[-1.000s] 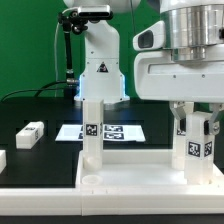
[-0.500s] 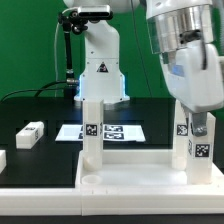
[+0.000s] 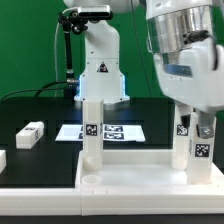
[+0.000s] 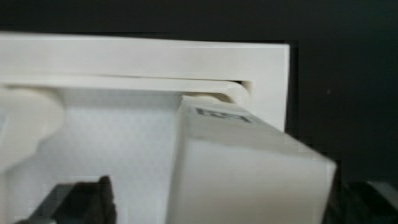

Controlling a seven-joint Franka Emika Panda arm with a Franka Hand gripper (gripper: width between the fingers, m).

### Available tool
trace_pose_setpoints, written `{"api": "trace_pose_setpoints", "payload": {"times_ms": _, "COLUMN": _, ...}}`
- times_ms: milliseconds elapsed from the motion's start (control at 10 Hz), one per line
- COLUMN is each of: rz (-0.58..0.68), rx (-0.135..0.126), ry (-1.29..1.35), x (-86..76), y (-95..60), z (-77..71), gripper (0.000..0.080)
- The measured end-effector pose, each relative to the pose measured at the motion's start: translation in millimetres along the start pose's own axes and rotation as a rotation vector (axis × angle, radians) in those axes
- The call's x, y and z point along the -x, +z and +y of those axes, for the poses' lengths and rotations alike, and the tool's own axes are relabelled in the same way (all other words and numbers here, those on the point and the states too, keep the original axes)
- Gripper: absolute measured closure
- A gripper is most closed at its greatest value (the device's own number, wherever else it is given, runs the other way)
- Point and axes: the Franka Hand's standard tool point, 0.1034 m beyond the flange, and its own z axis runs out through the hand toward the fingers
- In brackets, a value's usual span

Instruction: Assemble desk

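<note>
You cannot see the pincer (image 3: 197,128) cleanly: in the exterior view the arm's big white wrist housing fills the 1 to 3 o'clock part of the picture and runs off the edge, and only a dark finger tip shows against the tagged leg. In the wrist view you get two dark, blurred fingers (image 4: 80,200) low in the picture, with a white leg (image 4: 222,160) so close to the lens that it is out of focus. Whether the fingers are clamped on that leg or merely beside it, you cannot tell.

The desk top (image 3: 130,172) lies flat at 6 o'clock in the exterior view, its right side cut off by the frame. Three square legs stand upright in its corner sockets: the left leg (image 3: 92,135) near the centre, one at the back right, and the front right leg (image 3: 197,140) at 4 o'clock, directly below the wrist, with the pincer at its upper part. A loose leg (image 3: 30,134) lies on its side at 9 o'clock, well apart from the pincer, and another white piece (image 3: 3,160) is clipped by the edge just below it.

The tabletop (image 3: 45,108) is black. The marker board (image 3: 115,131) lies flat behind the left leg. The robot base (image 3: 98,60) stands at 12 o'clock against a green backdrop (image 3: 30,45).
</note>
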Motion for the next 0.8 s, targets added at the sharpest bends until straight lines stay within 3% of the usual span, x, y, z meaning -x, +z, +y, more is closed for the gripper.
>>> {"api": "trace_pose_setpoints", "payload": {"times_ms": 200, "rz": -0.005, "rx": -0.004, "ry": -0.238, "x": 8.4, "y": 0.5, "z": -4.7, "gripper": 0.0156}}
{"api": "trace_pose_setpoints", "payload": {"times_ms": 600, "rz": 0.009, "rx": 0.006, "ry": -0.457, "x": 2.8, "y": 0.2, "z": -3.1, "gripper": 0.0150}}
{"api": "trace_pose_setpoints", "payload": {"times_ms": 700, "rz": 0.026, "rx": 0.061, "ry": -0.691, "x": 4.1, "y": 0.5, "z": 0.1, "gripper": 0.0150}}
{"api": "trace_pose_setpoints", "payload": {"times_ms": 800, "rz": 0.034, "rx": 0.094, "ry": -0.877, "x": 10.3, "y": 6.3, "z": 0.9, "gripper": 0.0150}}
